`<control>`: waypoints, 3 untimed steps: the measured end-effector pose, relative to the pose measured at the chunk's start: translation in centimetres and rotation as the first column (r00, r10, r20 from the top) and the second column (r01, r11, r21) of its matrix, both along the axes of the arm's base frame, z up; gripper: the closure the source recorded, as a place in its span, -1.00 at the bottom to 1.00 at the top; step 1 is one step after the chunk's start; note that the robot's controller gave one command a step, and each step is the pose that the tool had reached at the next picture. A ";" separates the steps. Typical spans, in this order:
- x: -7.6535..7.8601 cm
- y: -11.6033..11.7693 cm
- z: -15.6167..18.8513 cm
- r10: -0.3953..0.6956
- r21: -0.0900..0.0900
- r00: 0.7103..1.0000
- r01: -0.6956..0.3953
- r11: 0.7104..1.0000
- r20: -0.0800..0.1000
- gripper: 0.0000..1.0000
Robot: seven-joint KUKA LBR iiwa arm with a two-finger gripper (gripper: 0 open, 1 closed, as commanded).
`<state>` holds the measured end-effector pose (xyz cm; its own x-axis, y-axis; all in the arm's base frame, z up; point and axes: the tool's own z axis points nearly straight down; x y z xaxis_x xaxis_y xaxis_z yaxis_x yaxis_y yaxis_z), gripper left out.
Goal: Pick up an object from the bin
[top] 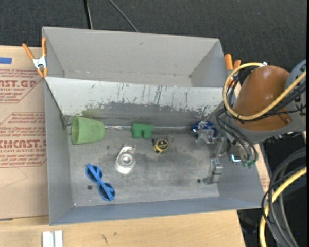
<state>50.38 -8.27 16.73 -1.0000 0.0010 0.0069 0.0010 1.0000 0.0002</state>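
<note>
**Pincer low at the bin's right end, nothing seen in its hold**

The pincer (pixel 215 173) hangs down over the right end of the grey metal bin (pixel 175 181), close to the right wall and near the floor. Whether it is open or closed cannot be told from this angle, and no thing shows in its grip. Above it sit the arm's orange cover (pixel 260 98) and loops of yellow and black cable.

The nearest thing is a small blue and white object (pixel 202 129). It lies just beyond the pincer toward the back wall, in the bin's right rear corner, and is apart from the pincer. Its exact kind is too small to make out.

The rest lies farther left on the bin floor, spread out and not touching:
- a small yellow and black object (pixel 161 145) near the middle
- a small green block (pixel 142 130) against the foot of the back wall
- a clear cup (pixel 125 160), left of centre
- a light green cup (pixel 87 130) on its side at the left rear
- a blue two-looped piece (pixel 100 182) at the left front

The bin stands on a pale wooden counter (pixel 159 229).
</note>
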 end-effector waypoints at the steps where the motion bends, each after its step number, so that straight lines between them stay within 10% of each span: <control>1: 7.5 -0.2 -5.6 0.062 -0.001 0.998 -0.062 0.998 0.010 -1.00; 3: 8.9 7.1 -9.8 0.089 0.001 0.996 -0.089 0.996 0.008 -1.00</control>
<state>59.33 -1.20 6.93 -0.9961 -0.0882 -0.0014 -0.0882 0.9961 0.0014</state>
